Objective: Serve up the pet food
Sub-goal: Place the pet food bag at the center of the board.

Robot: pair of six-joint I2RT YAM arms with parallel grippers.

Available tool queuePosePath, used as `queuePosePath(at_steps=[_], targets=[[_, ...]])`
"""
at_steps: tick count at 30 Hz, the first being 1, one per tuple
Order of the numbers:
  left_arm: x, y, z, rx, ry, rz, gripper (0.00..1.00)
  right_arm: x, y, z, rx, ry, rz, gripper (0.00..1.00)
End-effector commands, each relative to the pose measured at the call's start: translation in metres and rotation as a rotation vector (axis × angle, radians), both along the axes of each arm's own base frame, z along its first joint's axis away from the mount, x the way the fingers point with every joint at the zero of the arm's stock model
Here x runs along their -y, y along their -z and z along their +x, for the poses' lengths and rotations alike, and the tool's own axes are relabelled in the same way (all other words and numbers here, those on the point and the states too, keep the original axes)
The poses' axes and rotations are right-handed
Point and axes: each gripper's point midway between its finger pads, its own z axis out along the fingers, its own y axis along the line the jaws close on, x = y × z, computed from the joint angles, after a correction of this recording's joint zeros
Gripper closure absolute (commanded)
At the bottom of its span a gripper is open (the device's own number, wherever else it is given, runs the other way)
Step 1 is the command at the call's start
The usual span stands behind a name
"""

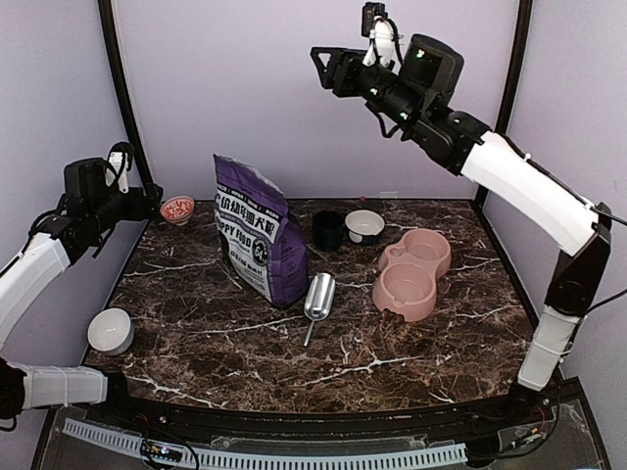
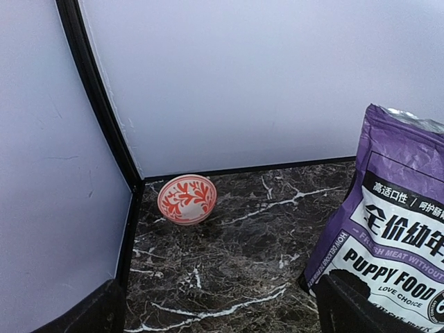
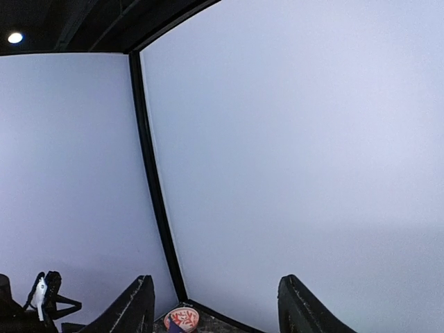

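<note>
The white bowl [image 1: 110, 330] by the counter's [image 1: 411, 362] near-left edge was empty, like the scoop [image 1: 318, 297] and pink double bowl [image 1: 411, 274]. No pet food showed; it was presumably inside the upright bag [image 1: 257, 230]. The left hand [image 2: 222, 305] and the raised right hand [image 3: 216, 302] both gaped, holding nothing, so serving had not begun.
</note>
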Motion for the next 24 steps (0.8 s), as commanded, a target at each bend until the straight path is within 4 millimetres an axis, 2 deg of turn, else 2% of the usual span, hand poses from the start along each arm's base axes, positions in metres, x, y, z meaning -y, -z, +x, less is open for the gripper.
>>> queuePosePath(at_steps=[1,4,6,9,13,16,21,24], targets=[[0.017,0.005,0.004,-0.001,0.080,-0.011,0.03,0.025,0.065,0.037,-0.117,0.037,-0.088,0.43],[0.031,0.007,0.004,-0.019,0.112,-0.017,0.05,0.044,0.104,0.048,-0.198,-0.016,-0.136,0.48],[0.038,0.012,0.001,-0.056,0.133,-0.040,0.06,0.054,0.138,0.058,-0.277,-0.038,-0.177,0.50],[0.044,0.030,-0.003,-0.142,0.147,-0.090,0.08,0.059,0.186,0.067,-0.390,-0.089,-0.234,0.58],[0.062,0.057,-0.010,-0.262,0.200,-0.192,0.14,0.047,0.241,0.066,-0.502,-0.207,-0.309,0.60],[0.078,0.074,-0.015,-0.313,0.251,-0.267,0.16,0.035,0.273,0.064,-0.566,-0.281,-0.337,0.63],[0.097,0.101,-0.016,-0.386,0.263,-0.382,0.19,0.020,0.318,0.062,-0.661,-0.363,-0.361,0.69],[0.105,0.117,-0.013,-0.422,0.267,-0.439,0.20,0.009,0.337,0.058,-0.701,-0.404,-0.384,0.72]])
